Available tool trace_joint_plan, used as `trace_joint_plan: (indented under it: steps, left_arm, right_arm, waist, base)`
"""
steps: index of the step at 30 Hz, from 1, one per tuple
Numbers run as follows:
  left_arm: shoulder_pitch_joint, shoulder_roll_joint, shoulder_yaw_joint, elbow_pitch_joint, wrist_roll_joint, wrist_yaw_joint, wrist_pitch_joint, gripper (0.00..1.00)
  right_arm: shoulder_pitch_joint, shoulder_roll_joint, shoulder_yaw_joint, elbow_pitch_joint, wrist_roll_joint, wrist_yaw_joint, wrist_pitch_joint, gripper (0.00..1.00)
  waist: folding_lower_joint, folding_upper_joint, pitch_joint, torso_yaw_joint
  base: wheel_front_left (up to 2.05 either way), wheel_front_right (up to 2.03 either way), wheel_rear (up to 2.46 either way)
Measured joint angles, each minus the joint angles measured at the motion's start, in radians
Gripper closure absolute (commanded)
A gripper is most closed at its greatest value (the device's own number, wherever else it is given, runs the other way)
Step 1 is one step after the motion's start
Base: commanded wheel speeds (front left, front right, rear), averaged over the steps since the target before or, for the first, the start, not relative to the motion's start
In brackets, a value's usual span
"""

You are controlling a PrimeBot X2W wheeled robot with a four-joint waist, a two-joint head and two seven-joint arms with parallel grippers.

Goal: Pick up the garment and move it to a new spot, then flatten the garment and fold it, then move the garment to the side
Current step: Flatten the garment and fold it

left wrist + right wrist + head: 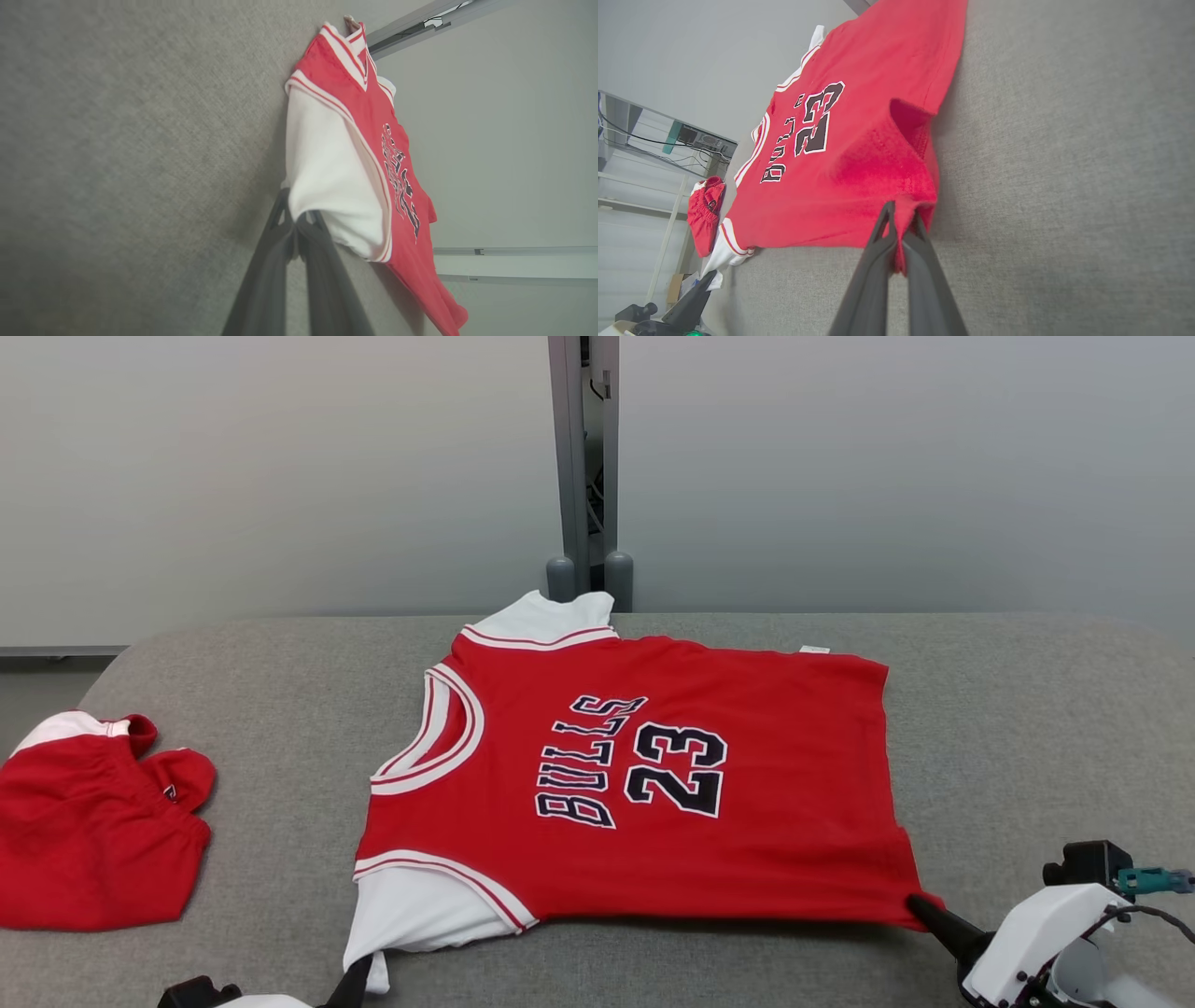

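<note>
The garment point(653, 784) is a red basketball jersey with white sleeves and "BULLS 23" on the chest, spread flat on the grey table, neck toward the left. My left gripper point(359, 975) is shut on the near white sleeve's edge, which the left wrist view shows as white cloth point(327, 186) pinched at the gripper point(296, 219). My right gripper point(920, 905) is shut on the near bottom corner of the red hem. The right wrist view shows that corner point(896, 186) lifted slightly and pinched at the gripper point(901, 221). The near edge of the jersey is held just off the table.
A second red and white garment point(93, 831) lies crumpled at the table's left edge. A grey post point(583, 467) stands behind the table's far edge. Bare grey table point(1027, 728) stretches to the jersey's right and between it and the left garment.
</note>
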Motion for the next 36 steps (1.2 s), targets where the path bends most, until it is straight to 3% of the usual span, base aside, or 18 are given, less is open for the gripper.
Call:
trace_joint_plan:
  steps: [20,36]
  left_arm:
    - [0.238,0.236,-0.045,-0.418,-0.055,0.061,0.277,1.0]
    - [0.375,0.426,-0.078,-0.624,-0.053,0.026,0.412,1.0]
  right_arm:
    - [0.108,-0.115,0.018,-0.107,0.146,0.0,0.314,1.0]
    - [0.168,-0.161,0.007,-0.168,0.206,0.0,0.415,1.0]
  waist:
    - [0.0,0.0,-0.021,0.029]
    - [0.0,0.0,-0.024,0.03]
  base:
    - [0.0,0.0,0.0]
    - [0.0,0.0,0.0]
